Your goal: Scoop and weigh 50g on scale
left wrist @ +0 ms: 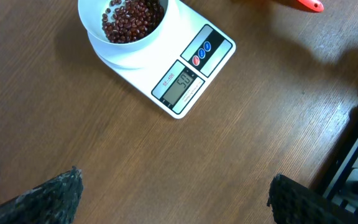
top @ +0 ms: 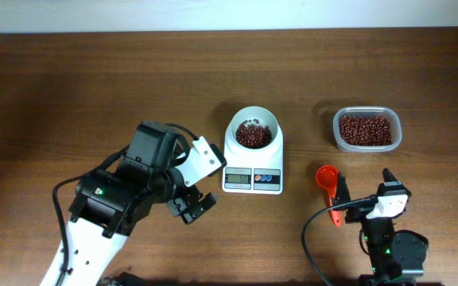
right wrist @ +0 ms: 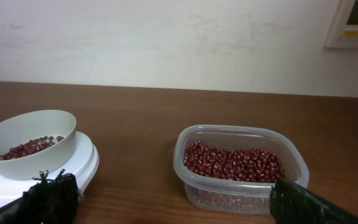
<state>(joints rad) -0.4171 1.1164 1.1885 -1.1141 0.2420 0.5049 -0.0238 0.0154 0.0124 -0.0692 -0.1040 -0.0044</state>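
Scale (top: 253, 164), frame centre: bowl (top: 252, 119) holds beans (top: 253, 135); tub (top: 366, 145) upper right; left gripper (left wrist: 176, 180), right gripper (right wrist: 169, 190) spread wide, empty.

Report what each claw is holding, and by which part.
Nothing is held. The left claw and the right claw are both open and empty; the red scoop lies on the table.

Overhead looks straight down from high up and takes in the whole table (top: 94, 71). The left wrist camera hangs above the wood, tilted down, fairly close on the scale (left wrist: 191, 71). The right wrist camera sits low, nearly level, facing the wall (right wrist: 166, 43), close to the tub (right wrist: 229, 199). All three catch the scale; overhead and right wrist share the tub.
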